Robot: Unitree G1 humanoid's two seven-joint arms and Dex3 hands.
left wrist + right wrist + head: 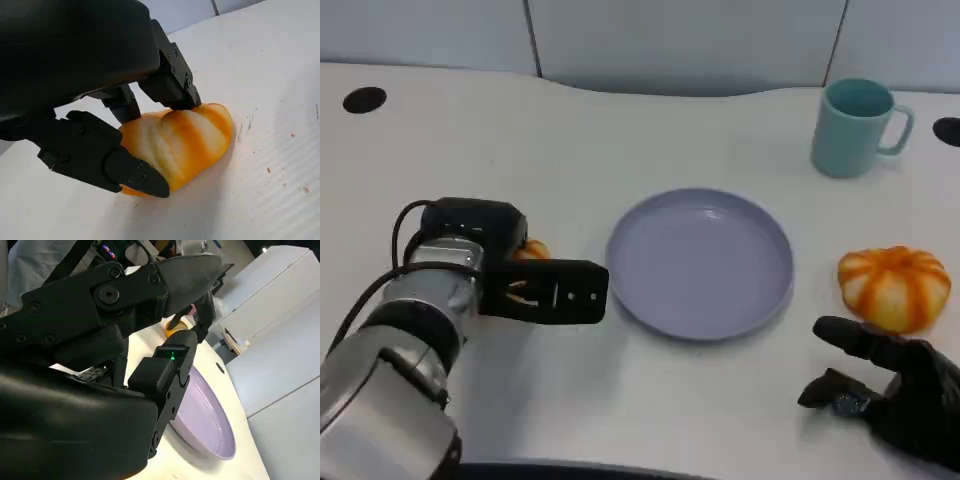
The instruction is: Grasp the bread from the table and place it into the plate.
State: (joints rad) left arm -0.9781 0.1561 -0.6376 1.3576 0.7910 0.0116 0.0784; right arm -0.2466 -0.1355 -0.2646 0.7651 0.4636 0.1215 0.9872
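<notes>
On the table, head view: the left hand is seen lowered over a bread, just left of the purple plate; a second bread lies right of the plate, a teal mug behind.
Right hand, head view: the right hand is held spread, holding nothing, near the second bread.
Left wrist view: fingers are open on both sides of the bread, which rests on the table.
Handling: judged light, soft, easily dented; best gripped gently across its middle.
Right wrist view: the plate is seen past spread fingers.
</notes>
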